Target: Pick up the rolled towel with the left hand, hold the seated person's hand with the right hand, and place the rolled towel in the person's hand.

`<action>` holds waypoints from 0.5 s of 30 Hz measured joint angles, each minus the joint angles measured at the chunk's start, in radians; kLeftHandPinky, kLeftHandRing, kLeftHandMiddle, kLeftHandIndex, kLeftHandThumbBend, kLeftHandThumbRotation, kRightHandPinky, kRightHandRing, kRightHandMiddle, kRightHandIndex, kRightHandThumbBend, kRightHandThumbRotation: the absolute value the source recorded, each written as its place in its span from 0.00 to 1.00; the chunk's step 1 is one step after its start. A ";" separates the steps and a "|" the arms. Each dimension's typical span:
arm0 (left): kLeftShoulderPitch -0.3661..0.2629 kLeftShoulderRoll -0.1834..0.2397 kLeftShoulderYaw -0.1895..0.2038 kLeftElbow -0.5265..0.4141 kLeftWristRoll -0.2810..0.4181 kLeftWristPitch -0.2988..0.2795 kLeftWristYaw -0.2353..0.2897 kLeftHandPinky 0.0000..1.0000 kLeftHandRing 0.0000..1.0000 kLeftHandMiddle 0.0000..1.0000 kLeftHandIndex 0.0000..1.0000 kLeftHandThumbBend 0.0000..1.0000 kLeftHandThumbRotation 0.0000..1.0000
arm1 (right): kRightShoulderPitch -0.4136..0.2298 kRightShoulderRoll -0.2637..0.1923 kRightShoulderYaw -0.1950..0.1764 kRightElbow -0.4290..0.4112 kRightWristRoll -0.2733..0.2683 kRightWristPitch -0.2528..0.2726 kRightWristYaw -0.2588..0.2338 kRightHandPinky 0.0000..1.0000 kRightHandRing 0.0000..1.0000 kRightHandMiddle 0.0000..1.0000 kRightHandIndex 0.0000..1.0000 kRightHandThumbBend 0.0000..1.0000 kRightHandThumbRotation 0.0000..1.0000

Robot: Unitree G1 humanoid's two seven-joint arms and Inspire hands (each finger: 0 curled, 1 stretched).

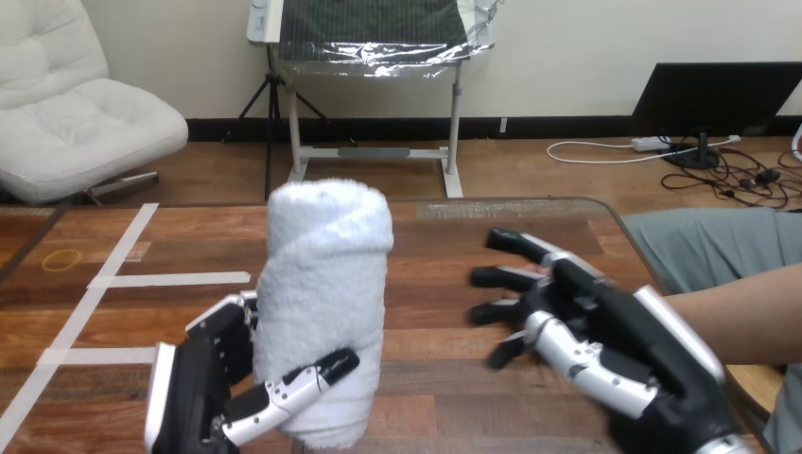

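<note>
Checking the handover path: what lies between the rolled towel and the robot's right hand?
The stretch is bare: in the head view only wooden table shows between the rolled towel, held upright in the left hand, and the right hand.

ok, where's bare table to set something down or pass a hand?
Bare wood between the rolled towel and the right robot hand, and along the far edge. Left of the towel: tape lines and a rubber band. Crowded at right: that hand and the person's forearm.
</note>
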 measured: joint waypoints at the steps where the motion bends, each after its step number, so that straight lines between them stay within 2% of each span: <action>1: 0.002 0.000 0.000 -0.008 -0.004 0.000 -0.003 0.35 0.37 0.43 0.51 0.66 0.04 | -0.003 -0.005 -0.002 0.000 -0.023 -0.006 -0.005 0.48 0.70 0.76 0.75 0.29 0.00; 9: 0.010 -0.001 0.000 -0.079 -0.004 0.001 -0.022 0.33 0.37 0.43 0.51 0.67 0.07 | -0.042 -0.062 -0.042 -0.008 -0.250 -0.024 -0.063 0.55 0.74 0.77 0.72 0.52 0.00; 15: 0.015 -0.003 0.000 -0.138 -0.004 0.000 -0.032 0.32 0.37 0.43 0.51 0.67 0.07 | -0.087 -0.119 -0.085 -0.040 -0.398 0.018 -0.083 0.57 0.76 0.80 0.74 0.56 0.00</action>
